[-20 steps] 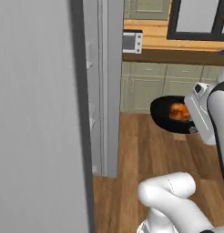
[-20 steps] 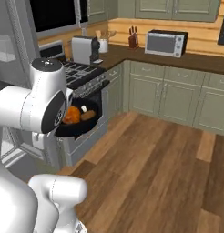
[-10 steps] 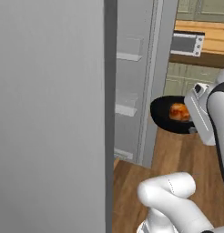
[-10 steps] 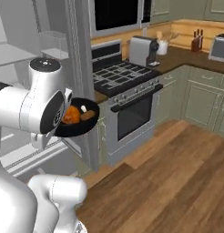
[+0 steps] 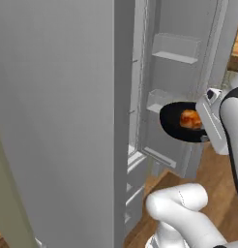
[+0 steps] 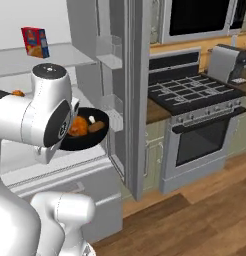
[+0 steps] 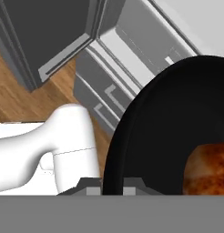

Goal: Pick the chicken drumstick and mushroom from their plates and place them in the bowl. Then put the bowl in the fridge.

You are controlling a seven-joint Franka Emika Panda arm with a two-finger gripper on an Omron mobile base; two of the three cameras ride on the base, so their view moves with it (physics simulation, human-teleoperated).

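My gripper (image 7: 111, 187) is shut on the rim of the black bowl (image 7: 155, 136), which it holds level in the air. In the bowl lies the orange-brown chicken drumstick (image 6: 80, 125), with the small pale mushroom (image 6: 92, 119) beside it. In the left base view the bowl (image 5: 175, 121) with the drumstick (image 5: 190, 118) hangs in front of the open fridge (image 5: 179, 72), level with its door shelves. The fridge door (image 5: 53, 121) stands wide open at the left. The plates are out of view.
Inside the fridge a white shelf (image 6: 50, 59) carries a red and blue box (image 6: 36, 41), with drawers (image 6: 70, 172) below. Right of the fridge stand a stove (image 6: 195, 95), a coffee machine and a microwave (image 6: 200, 20). The floor is wood.
The whole picture has swung from the counter and stove round to the open fridge, so the base has moved. The bowl stays gripped in the same place relative to the arm.
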